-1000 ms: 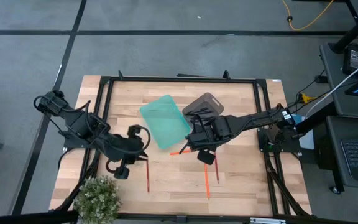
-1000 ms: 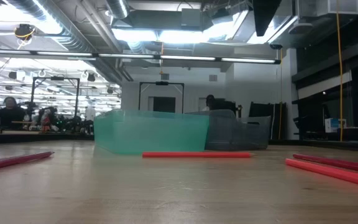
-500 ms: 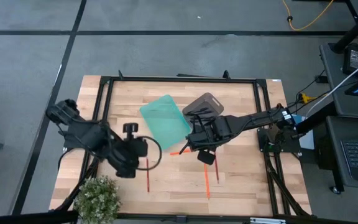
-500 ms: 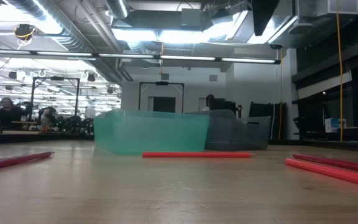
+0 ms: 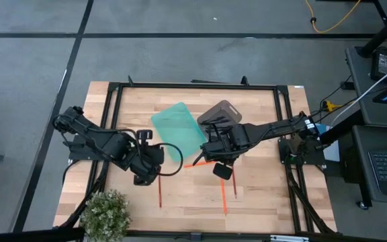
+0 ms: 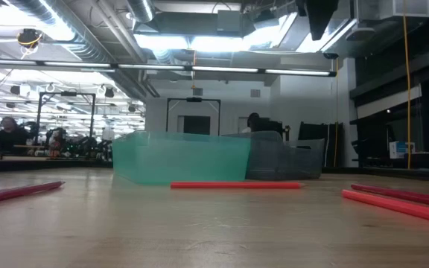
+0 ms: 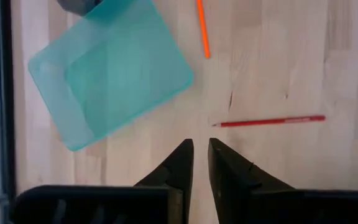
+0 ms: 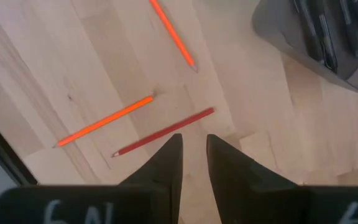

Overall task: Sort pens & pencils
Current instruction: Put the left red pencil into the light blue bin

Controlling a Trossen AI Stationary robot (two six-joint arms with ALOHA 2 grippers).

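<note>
Several pencils lie flat on the wooden table: an orange one (image 5: pixel 195 163) at the middle, a red one (image 5: pixel 159 191) near the front left, and an orange one (image 5: pixel 223 195) beside a red one (image 5: pixel 234 185) at the front right. Black pens (image 8: pixel 328 28) lie in the grey tray (image 5: pixel 220 113). The teal tray (image 5: pixel 178 129) stands left of it. My left gripper (image 5: pixel 146 176) hovers above the table just left of the red pencil (image 7: pixel 269 121), open by a narrow gap and empty. My right gripper (image 5: pixel 222 168) hangs over the front-right pencils (image 8: pixel 163 140), open by a narrow gap and empty.
A potted plant (image 5: pixel 106 212) stands at the table's near left corner. A black frame (image 5: pixel 193 85) runs around the table top. The low view shows the two trays (image 6: pixel 181 158) behind a red pencil (image 6: pixel 235 184), and more pencils at the right (image 6: pixel 401 201) and left (image 6: pixel 17 192).
My left gripper has moved a little toward the table's back, sunk a little, and tipped to point more steeply down. The pencils and trays have stayed put.
</note>
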